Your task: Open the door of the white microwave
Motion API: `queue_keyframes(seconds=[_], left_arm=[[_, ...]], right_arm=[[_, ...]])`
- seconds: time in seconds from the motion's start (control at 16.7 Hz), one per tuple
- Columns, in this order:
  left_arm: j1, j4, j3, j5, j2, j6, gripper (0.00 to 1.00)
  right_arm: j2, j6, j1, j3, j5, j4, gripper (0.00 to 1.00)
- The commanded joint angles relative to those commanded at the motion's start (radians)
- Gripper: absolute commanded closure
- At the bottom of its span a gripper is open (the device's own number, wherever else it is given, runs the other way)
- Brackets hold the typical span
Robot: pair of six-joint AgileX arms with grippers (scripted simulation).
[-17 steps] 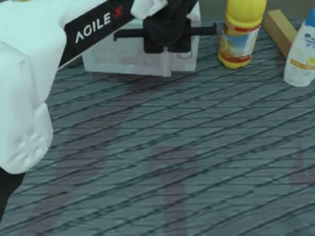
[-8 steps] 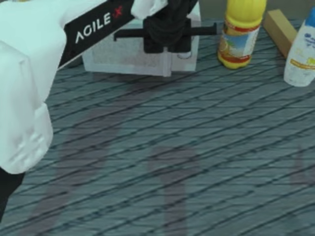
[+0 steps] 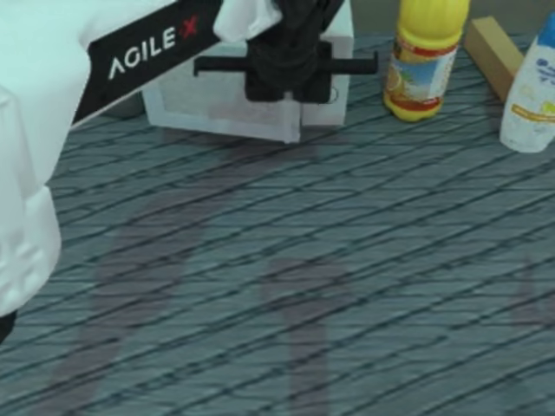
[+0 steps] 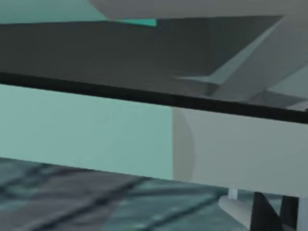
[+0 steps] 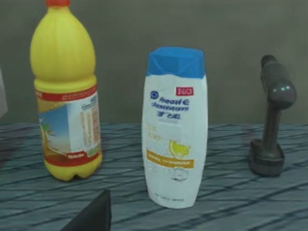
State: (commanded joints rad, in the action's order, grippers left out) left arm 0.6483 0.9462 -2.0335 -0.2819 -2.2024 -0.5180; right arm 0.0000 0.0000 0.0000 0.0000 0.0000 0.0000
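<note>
At the upper left of the top view sits the microwave, backed against the far edge of the table, its front turned toward the camera. The left arm reaches across from the left edge and ends in the left gripper, which hangs over the front face just where the door meets the knob panel. That spot makes sense as I see it: the door's free edge is there, so a pull from that seam would swing the panel out on its far hinge. The gripper's dark body hides its fingertips from above, and the left wrist view is pressed so close to white and teal surfaces that I cannot tell how wide the jaws stand or whether they hold the edge. A sliver of teal in that view suggests the door may be slightly ajar, but I would not swear to it.

Right of the microwave, well apart, stand a yellow bottle and a white bottle. The right gripper shows only as a dark tip near those bottles, parked.
</note>
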Motion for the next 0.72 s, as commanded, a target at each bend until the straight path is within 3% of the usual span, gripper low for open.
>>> queue_keyframes(seconds=[0.72], left_arm=[[-0.001,-0.015,0.029,0.007,0.018,0.015,1.0]], right_arm=[[0.0,0.0,0.0,0.0,0.0,0.0,0.0]])
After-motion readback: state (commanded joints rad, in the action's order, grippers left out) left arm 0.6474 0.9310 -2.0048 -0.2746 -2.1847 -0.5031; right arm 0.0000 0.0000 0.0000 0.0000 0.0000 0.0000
